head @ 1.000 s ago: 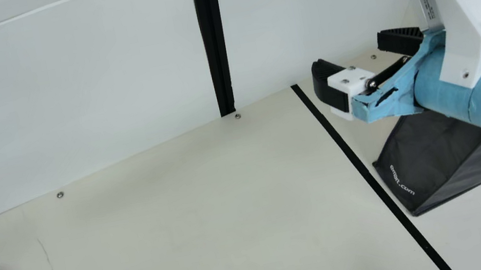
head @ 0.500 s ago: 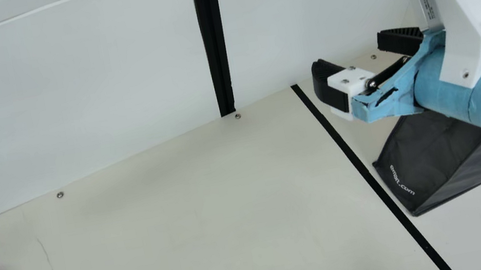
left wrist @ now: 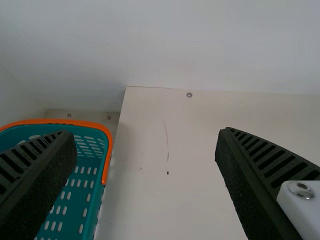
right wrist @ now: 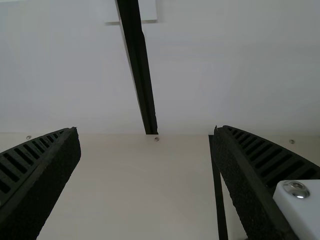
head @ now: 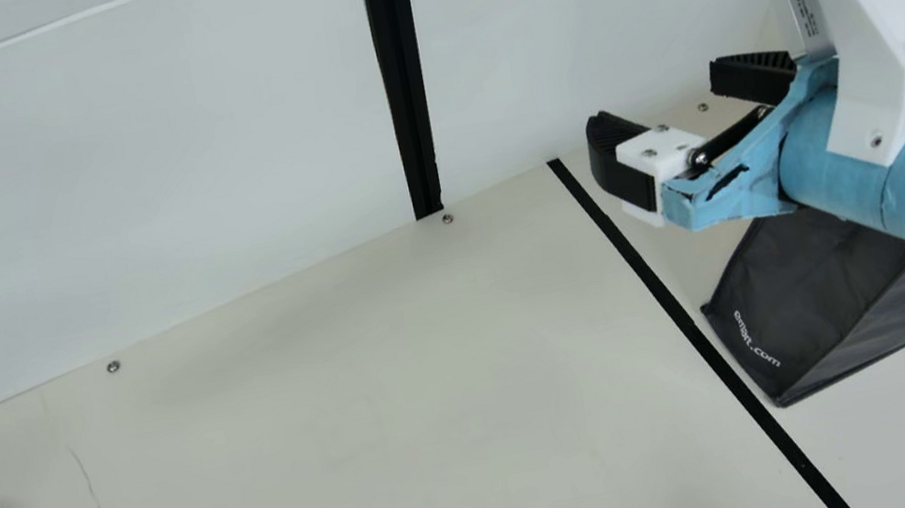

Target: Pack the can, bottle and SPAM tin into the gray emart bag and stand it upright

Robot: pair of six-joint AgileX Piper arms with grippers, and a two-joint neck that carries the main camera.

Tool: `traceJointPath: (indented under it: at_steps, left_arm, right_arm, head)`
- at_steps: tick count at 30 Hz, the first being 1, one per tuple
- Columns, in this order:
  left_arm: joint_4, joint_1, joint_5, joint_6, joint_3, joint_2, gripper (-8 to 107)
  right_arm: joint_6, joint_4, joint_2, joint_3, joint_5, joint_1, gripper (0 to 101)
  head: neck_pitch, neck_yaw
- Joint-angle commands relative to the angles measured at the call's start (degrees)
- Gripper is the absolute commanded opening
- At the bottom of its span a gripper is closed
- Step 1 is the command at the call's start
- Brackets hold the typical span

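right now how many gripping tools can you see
2: left tool at the main view's left edge, by the teal basket; right tool at that view's right.

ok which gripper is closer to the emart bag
Right. In the main view, the right gripper is just above and left of the gray emart bag; the left gripper is at the far left edge.
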Motion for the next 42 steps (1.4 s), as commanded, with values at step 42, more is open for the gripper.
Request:
traceJointPath:
  at_steps: [42]
  left_arm:
    - [0.0,0.0,0.0,0.0,0.0,0.0,90]
  right_arm:
    - [0.0,0.0,0.0,0.0,0.0,0.0,95]
  head:
    - [-1.3,-0.1]
